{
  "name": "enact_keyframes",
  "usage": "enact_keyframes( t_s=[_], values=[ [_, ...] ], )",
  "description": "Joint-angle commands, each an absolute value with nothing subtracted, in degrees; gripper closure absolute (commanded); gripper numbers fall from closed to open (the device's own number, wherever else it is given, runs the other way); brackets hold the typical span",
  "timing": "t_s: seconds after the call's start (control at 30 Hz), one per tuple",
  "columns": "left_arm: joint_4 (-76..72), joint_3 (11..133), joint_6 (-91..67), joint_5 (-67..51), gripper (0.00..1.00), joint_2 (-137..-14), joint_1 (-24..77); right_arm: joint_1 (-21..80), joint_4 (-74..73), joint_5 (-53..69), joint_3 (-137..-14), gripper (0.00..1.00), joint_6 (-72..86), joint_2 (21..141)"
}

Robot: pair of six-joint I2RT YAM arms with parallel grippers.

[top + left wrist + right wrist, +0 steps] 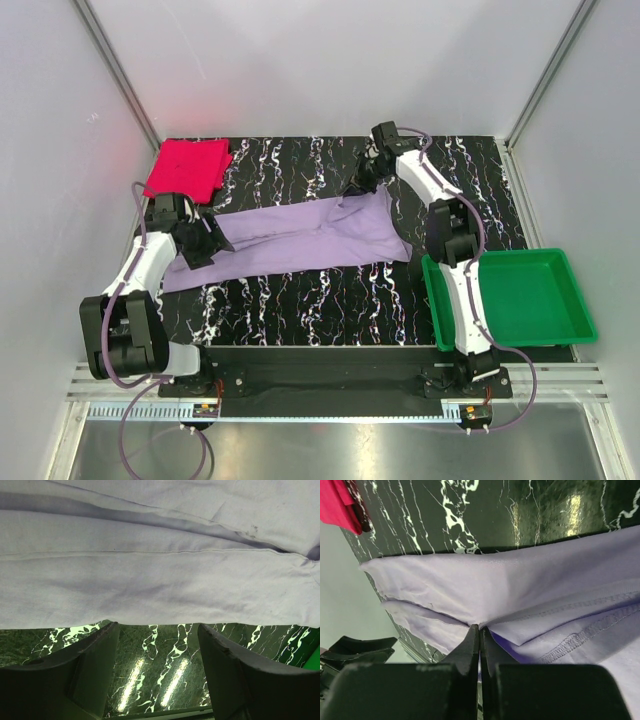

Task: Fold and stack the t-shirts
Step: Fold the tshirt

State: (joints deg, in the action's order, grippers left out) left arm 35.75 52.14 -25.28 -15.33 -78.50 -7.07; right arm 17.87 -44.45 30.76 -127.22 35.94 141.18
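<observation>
White-walled enclosure, black marbled counter [300,300]. The lavender shirt [300,235] lies stretched across the middle, and the pink-red shirt [188,168] sits folded at the far left corner. Step judged in hand: folding the lavender shirt. Right jaws are clamped on its far right end. Left jaws stand apart at its left end, holding nothing. Next move calls for them to close on that edge

- The lavender shirt [300,238] spans the table's [320,300] middle, left arm [150,262] and right arm [447,225] over its ends.
- Bare tabletop runs along its near and far sides.
- The pink-red shirt [187,168] fills the far left corner, the green tray [525,295] the near right.
</observation>
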Motion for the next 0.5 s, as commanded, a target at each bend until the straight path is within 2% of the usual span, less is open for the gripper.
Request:
enact_keyframes(
  t_s=[0.0,0.47],
  values=[
    [33.4,53.3,-24.3,-17.2,0.31,-78.1,-7.0,19.4,-45.7,32.7,-129.5,1.0,37.2,142.5],
    [32.8,52.8,-24.7,-17.8,0.31,-77.9,-7.0,21.7,-45.8,33.5,-133.6,1.0,38.9,142.4]
  ],
)
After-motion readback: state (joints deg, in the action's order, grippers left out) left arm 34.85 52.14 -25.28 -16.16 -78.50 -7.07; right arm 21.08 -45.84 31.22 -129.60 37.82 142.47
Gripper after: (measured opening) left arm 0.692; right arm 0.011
